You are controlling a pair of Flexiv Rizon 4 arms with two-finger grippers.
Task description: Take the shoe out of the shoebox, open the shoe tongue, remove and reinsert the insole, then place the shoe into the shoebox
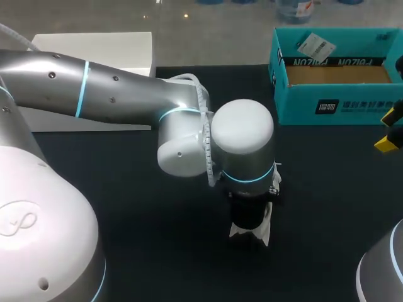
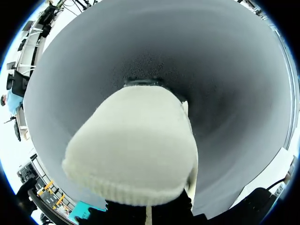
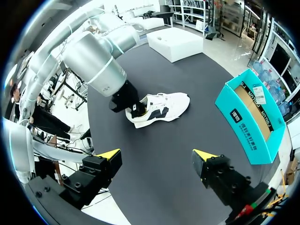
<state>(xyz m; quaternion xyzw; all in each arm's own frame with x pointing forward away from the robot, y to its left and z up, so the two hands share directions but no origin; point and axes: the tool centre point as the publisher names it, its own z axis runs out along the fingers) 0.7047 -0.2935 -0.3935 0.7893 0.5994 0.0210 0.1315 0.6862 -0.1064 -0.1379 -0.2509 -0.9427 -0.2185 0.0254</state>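
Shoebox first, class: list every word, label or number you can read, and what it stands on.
Shoebox front wall: white logo and characters, too small to read.
Its inner flap: dark lettering, upside down, blurred.
White label on its rim: print too small.
Shoe: dark side mark, no readable text.

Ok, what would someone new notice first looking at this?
The big silver left arm stretched across the black table, its end down on the heel end of a white shoe mid-table. Next, the bright teal shoebox at the table's far right, open with no shoe inside.
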